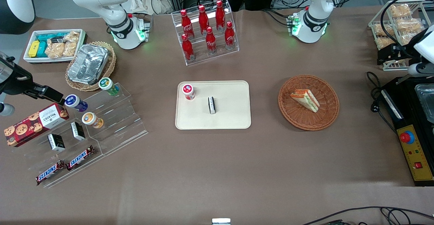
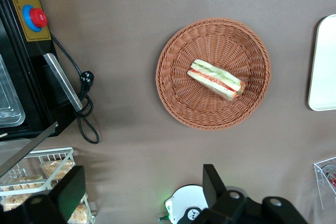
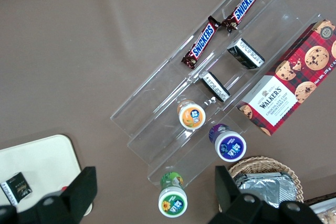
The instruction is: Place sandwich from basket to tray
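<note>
Toward the working arm's end of the table, you have the basket [image 1: 327, 118] sitting flat on the brown cover, with the sandwich [image 1: 305, 99] lying in it. The wedge rests on the wicker near the basket's middle, and its orange-red and green layers show along the cut edge. Nothing touches it.

Your left arm's gripper [image 2: 140, 190] hangs high over the table, near the arm's own base and the wire rack of bagged snacks [image 1: 396, 24]. It is farther from the front camera than the basket and well apart from it. In the wrist view its two fingers [image 2: 68, 192] are spread wide, with table cover and the white base of an arm between them. They hold nothing.

The tray [image 1: 234, 118] lies beside the basket, toward the parked arm's end, with a strip of table cover between the two. On the tray you can see a small red-lidded jar [image 1: 188, 91] standing near the corner farthest from the basket. A small black-and-white box [image 1: 212, 105] sits close to the tray's middle. The part of the tray nearest the basket is bare.

Farther from the camera than the tray, a clear stand of red cola bottles [image 1: 205, 31] is upright. Close to the basket, at the working arm's table edge, is a black machine with a red button [image 1: 407, 137].
</note>
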